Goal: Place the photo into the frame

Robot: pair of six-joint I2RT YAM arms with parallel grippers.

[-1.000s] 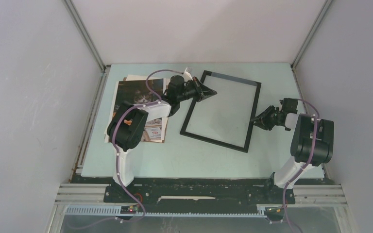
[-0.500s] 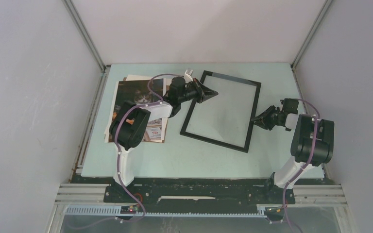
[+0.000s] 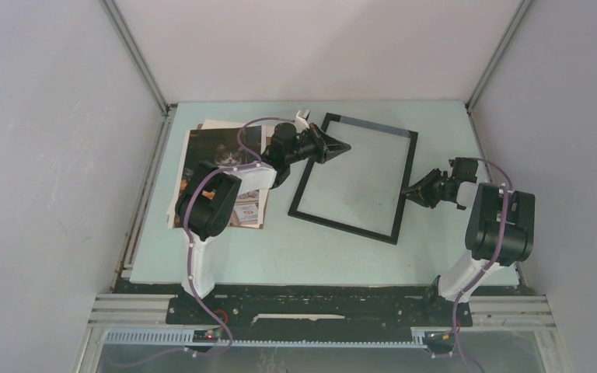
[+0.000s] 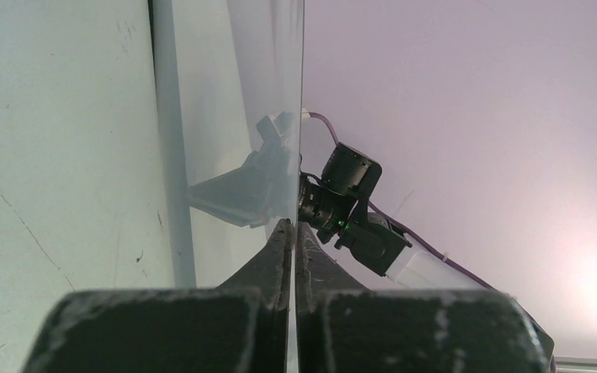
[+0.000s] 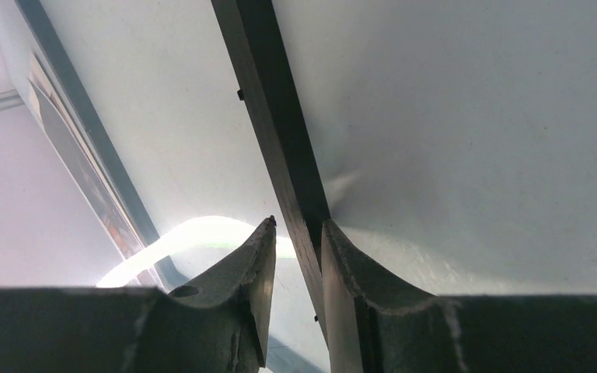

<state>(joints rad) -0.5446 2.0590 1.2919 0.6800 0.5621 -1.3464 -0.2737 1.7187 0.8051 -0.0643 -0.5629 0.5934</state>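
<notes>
The black frame (image 3: 342, 226) lies askew mid-table with its clear pane. My left gripper (image 3: 345, 148) is held well above its left part. In the left wrist view the jaws (image 4: 293, 227) are shut on the thin edge of the clear pane (image 4: 225, 116), through which the right gripper shows. My right gripper (image 3: 406, 192) straddles the frame's right bar (image 5: 268, 93). Its jaws (image 5: 297, 227) are part open around the bar, with one finger on the pane side and the other on the table side. The photo (image 3: 211, 152) lies flat at the left, partly under the left arm, and its edge shows in the right wrist view (image 5: 85, 175).
Pale sheets (image 3: 219, 124) stick out from under the photo at the back left. Grey enclosure walls stand close on the left, back and right. The right arm's wrist (image 4: 354, 206) shows across the pane in the left wrist view.
My left gripper has edged slightly right above the frame's left part. The right gripper and the photo have not moved.
</notes>
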